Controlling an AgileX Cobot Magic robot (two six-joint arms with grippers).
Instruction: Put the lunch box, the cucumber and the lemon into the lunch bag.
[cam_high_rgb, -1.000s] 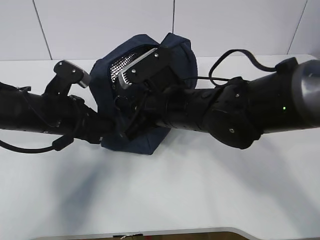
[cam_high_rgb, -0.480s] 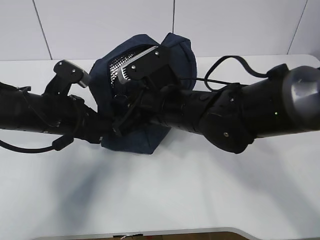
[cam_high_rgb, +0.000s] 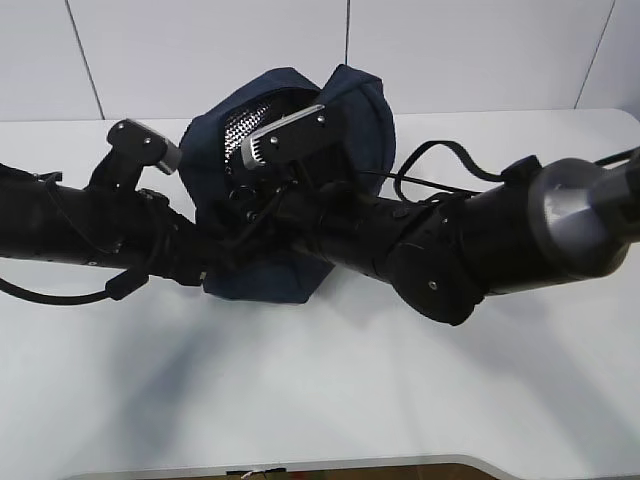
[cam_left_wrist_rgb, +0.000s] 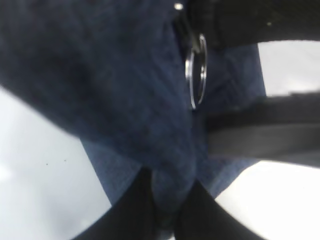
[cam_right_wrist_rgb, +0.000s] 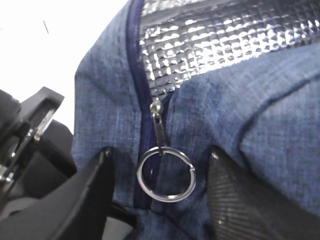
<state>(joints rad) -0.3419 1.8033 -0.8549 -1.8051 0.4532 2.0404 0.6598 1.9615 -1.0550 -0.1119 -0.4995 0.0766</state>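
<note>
Right tool (cam_right_wrist_rgb: 160, 195) has opened around the lunch bag's (cam_right_wrist_rgb: 280, 130) ring pull (cam_right_wrist_rgb: 166, 175)

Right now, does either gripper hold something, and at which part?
The left gripper is shut on a fold of the lunch bag fabric. The right gripper is open around the ring pull, holding nothing.
</note>
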